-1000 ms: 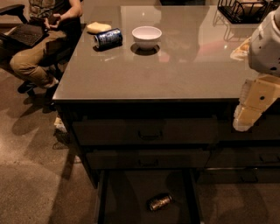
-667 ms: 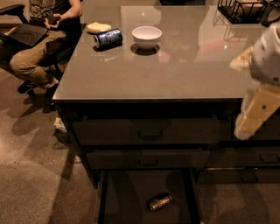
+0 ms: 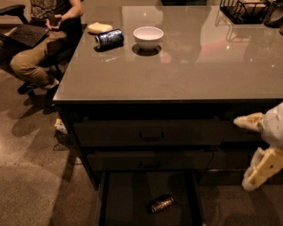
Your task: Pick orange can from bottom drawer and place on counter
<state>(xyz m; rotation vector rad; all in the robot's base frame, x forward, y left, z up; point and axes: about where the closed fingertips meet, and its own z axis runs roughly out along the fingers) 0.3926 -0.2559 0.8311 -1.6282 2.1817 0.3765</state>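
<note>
The orange can [image 3: 161, 204] lies on its side on the dark floor of the open bottom drawer [image 3: 128, 203], toward its front right. The counter [image 3: 185, 66] is a glossy grey-beige top above the drawer cabinet. My gripper [image 3: 251, 154] hangs at the right edge of the view, in front of the cabinet at the height of the upper drawers, well right of and above the can. Its pale fingers [image 3: 261, 170] are spread apart with nothing between them.
On the counter's far left lie a blue can [image 3: 109, 38] on its side, a white bowl [image 3: 148, 37] and a pale yellow object [image 3: 99, 28]. A black wire rack [image 3: 247, 9] stands at the back right. A seated person [image 3: 42, 39] with a laptop is left of the counter.
My gripper has come down from counter-edge height to in front of the drawers, at the right of the view. The can and the things on the counter have not moved.
</note>
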